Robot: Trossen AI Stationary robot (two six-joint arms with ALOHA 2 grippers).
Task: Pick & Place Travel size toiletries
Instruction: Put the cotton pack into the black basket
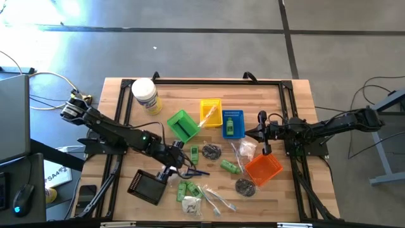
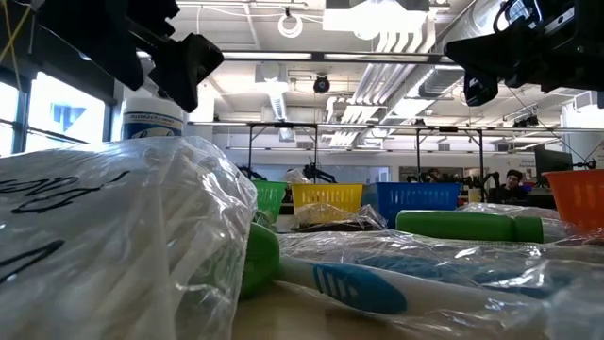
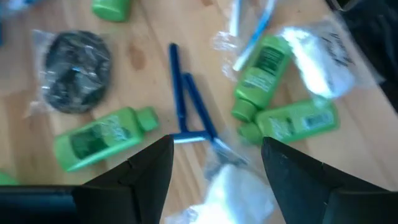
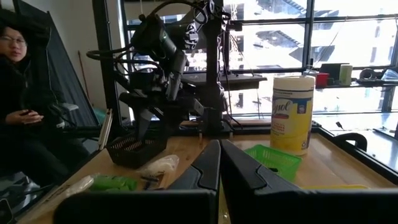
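Note:
My left gripper (image 1: pixel 172 167) (image 3: pixel 217 165) is open and hovers over the table's near middle. Below it lie two blue razors (image 3: pixel 186 102), green bottles (image 3: pixel 102 137) (image 3: pixel 261 71) (image 3: pixel 292 121), a dark round piece in a wrapper (image 3: pixel 74 71) and a white packet (image 3: pixel 233 193); all of them rest flat on the wood. More toiletries are scattered around: green bottles (image 1: pixel 229 166), dark round pieces (image 1: pixel 245 186), white packets (image 1: pixel 245 149), and toothbrushes (image 1: pixel 218 199). My right gripper (image 1: pixel 263 140) (image 4: pixel 219 163) is shut and waits in the air between the blue and orange baskets.
A black tray (image 1: pixel 147 187) sits near my left gripper. The green (image 1: pixel 182 125), yellow (image 1: pixel 211 112), blue (image 1: pixel 233 123) and orange (image 1: pixel 263 168) baskets stand across the middle. A white jar with a yellow label (image 1: pixel 144 95) stands at the far left. A person (image 4: pixel 22 93) sits beyond the table.

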